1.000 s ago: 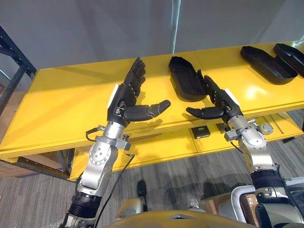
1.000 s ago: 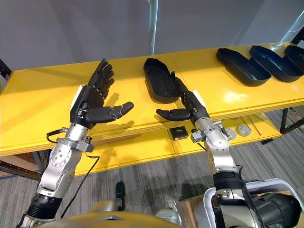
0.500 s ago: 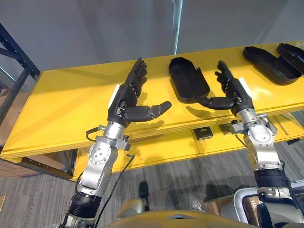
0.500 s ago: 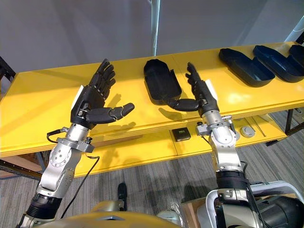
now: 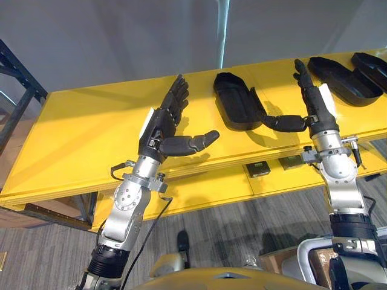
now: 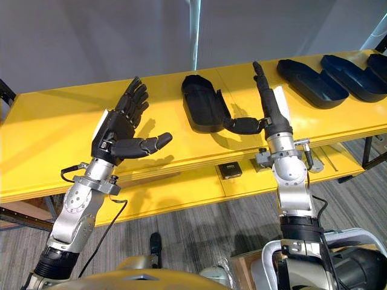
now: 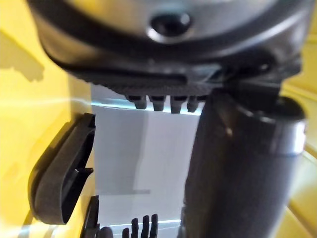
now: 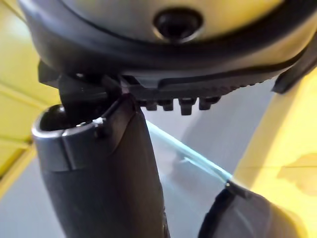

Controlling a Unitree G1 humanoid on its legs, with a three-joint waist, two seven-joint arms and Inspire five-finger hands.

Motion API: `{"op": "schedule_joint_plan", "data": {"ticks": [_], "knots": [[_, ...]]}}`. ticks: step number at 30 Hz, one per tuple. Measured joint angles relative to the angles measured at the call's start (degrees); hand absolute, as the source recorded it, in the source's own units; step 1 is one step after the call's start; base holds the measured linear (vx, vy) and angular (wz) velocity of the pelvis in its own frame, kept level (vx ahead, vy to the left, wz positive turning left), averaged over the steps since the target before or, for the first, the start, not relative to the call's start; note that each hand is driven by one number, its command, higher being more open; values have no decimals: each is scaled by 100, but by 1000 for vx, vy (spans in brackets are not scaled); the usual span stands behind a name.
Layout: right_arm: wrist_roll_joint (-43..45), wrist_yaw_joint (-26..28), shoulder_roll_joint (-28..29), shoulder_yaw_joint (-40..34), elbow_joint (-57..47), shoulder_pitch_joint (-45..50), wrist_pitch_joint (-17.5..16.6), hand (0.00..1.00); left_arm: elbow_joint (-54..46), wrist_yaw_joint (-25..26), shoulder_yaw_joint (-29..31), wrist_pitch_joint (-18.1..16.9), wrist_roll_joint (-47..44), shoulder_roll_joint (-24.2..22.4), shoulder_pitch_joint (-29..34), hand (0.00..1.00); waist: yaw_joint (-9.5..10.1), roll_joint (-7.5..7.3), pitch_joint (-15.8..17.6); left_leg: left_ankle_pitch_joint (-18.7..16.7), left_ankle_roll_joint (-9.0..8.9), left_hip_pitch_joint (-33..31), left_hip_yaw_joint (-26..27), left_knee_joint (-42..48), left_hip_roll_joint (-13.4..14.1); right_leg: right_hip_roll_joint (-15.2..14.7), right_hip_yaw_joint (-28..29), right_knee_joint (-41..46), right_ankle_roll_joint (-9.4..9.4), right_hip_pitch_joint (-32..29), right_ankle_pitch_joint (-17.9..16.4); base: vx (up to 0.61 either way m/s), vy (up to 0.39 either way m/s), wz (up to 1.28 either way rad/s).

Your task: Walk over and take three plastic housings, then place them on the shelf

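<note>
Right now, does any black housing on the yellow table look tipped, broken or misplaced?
Nothing stands out. The middle housing, the next housing to its right and the outermost housing all lie hollow side up on the yellow table, with no damage visible. The left hand and right hand are open and empty.

A workshop around me, yellow workbench [image 5: 91, 133] at twelve o'clock, dark steel racking [image 5: 37, 89] at ten, black plastic housings [image 5: 237, 103] at one
</note>
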Motion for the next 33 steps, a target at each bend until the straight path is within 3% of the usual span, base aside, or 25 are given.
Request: {"op": "schedule_joint_plan", "data": {"ticks": [9,13,24,33], "knots": [[-5,-8,-99,47,-40,381,19,100,-24,13,-99,12,4,-21,335,100,23,-38,4,-24,25,-2,-72,0,-125,-212,-92,423,79,-95,-204,12,-2,6],[-270,-34,-99,171,-84,663,18,100,-274,-22,-64,12,3,-21,799,100,63,-58,9,-56,70,-1,-93,0,-142,-249,-160,514,94,-97,-270,-16,-23,6],[-677,-478,-98,545,-52,922,35,100,-291,-133,12,10,-2,-20,991,100,222,-153,70,-32,85,-53,-169,1,-204,-346,-332,741,107,-97,-409,-12,-13,11],[-1235,-1530,-96,642,252,981,206,100,-482,-76,15,-8,-15,-18,1282,100,324,-242,125,-4,75,-67,-212,1,-216,-346,-369,744,74,-86,-444,-2,-7,2]]}}
